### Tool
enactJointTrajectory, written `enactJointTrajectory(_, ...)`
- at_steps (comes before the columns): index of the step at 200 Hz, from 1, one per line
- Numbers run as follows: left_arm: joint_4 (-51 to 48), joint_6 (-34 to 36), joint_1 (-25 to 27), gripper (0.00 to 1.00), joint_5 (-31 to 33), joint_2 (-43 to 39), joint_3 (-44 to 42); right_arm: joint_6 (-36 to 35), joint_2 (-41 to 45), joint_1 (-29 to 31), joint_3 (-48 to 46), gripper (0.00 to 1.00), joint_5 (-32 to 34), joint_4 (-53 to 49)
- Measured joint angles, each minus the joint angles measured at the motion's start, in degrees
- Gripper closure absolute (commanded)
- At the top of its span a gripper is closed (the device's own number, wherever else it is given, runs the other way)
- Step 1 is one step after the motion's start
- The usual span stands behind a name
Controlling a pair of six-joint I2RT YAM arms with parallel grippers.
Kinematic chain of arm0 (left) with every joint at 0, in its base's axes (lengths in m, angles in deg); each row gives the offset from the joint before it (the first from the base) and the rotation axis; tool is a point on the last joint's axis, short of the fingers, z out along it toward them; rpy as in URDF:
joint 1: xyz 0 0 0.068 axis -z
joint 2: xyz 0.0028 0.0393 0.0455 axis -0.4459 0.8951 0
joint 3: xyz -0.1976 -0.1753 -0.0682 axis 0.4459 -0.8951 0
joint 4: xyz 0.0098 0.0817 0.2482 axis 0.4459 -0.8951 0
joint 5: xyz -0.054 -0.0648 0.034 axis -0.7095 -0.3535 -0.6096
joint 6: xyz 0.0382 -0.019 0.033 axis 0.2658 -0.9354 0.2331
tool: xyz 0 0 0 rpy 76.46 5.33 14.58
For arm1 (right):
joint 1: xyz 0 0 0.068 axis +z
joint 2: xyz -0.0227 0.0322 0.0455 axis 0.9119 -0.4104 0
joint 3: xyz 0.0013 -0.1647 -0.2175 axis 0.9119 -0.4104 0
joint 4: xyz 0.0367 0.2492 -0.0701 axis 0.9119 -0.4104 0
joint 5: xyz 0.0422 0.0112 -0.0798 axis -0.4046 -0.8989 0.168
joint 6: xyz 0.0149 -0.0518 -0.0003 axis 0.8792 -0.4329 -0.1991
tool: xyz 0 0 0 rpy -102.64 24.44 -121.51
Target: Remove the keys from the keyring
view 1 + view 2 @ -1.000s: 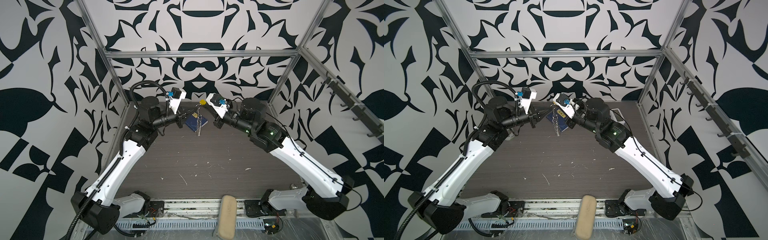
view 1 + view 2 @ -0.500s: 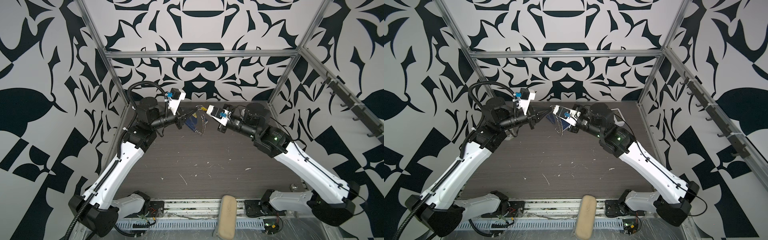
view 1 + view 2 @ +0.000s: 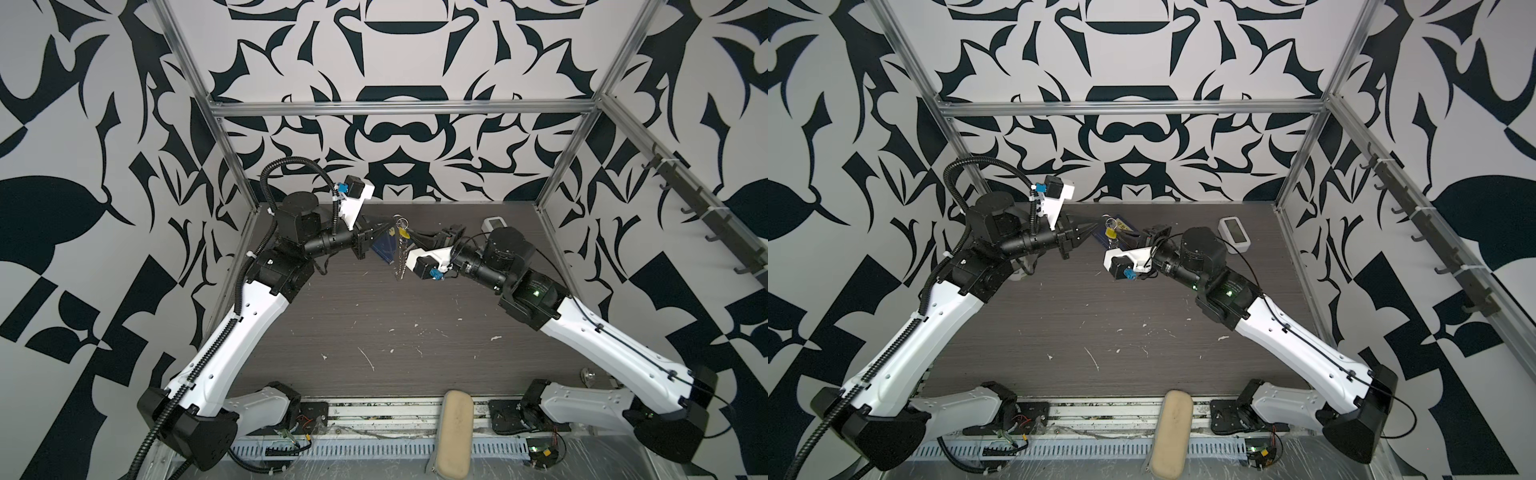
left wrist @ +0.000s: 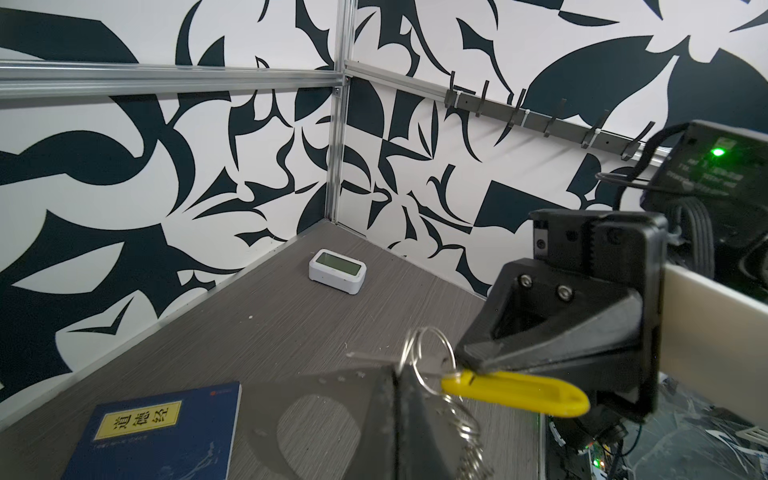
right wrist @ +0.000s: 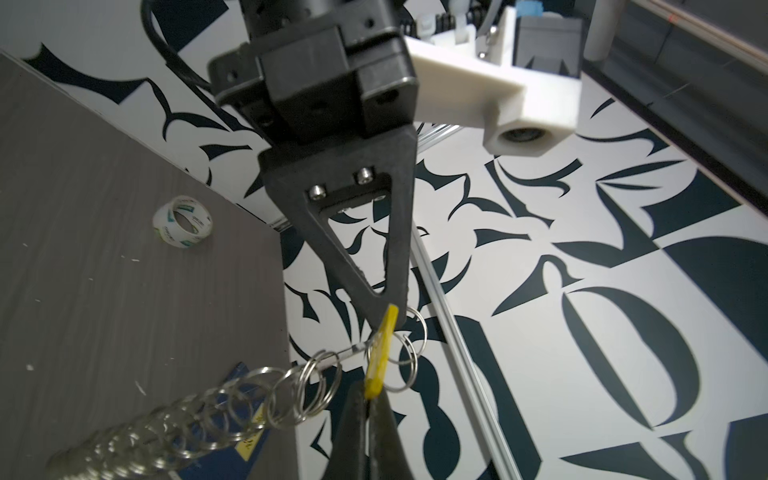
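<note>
Rolled over since a second ago, the right tool [image 5: 368, 397] pinches the small yellow oblong plastic key tag [image 4: 515, 392], held above the dark woodgrain table [image 3: 374, 324] at its far end. The left tool [image 4: 399, 376] is clamped on a ring of the silver wire keyring [image 3: 400, 262], whose split rings dangle.

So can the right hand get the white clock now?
Probably not yet. The right hand is shut on the yellow tag, so it's busy. Nothing blocks the clock itself, though.
</note>
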Motion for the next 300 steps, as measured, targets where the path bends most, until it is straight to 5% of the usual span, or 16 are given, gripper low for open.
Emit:
enactJointTrajectory(103, -3.2, 1.7, -0.8, 1.00, 3.5, 1.7, 0.7, -27.3, -4.2, 4.7, -8.7, 1.00, 13.9, 20.1)
enactJointTrajectory(162, -3.2, 2.7, -0.7, 1.00, 4.6, 1.7, 0.8, -33.6, -5.0, 5.1, -8.6, 1.00, 15.4, 22.4)
enactJointTrajectory(217, -2.3, 3.2, -0.7, 1.00, 4.3, 1.5, 0.7, -32.8, -3.7, 5.0, -5.3, 1.00, 14.6, 16.2)
enactJointTrajectory(285, -4.4, 6.6, 0.3, 1.00, 2.3, 0.9, 1.9, -13.6, 1.9, 4.7, -1.0, 1.00, 14.0, 0.0)
enactJointTrajectory(300, -6.2, 7.8, 0.3, 1.00, 1.9, 1.0, 2.9, -8.5, 2.3, 4.7, -1.3, 0.84, 13.8, -1.3)
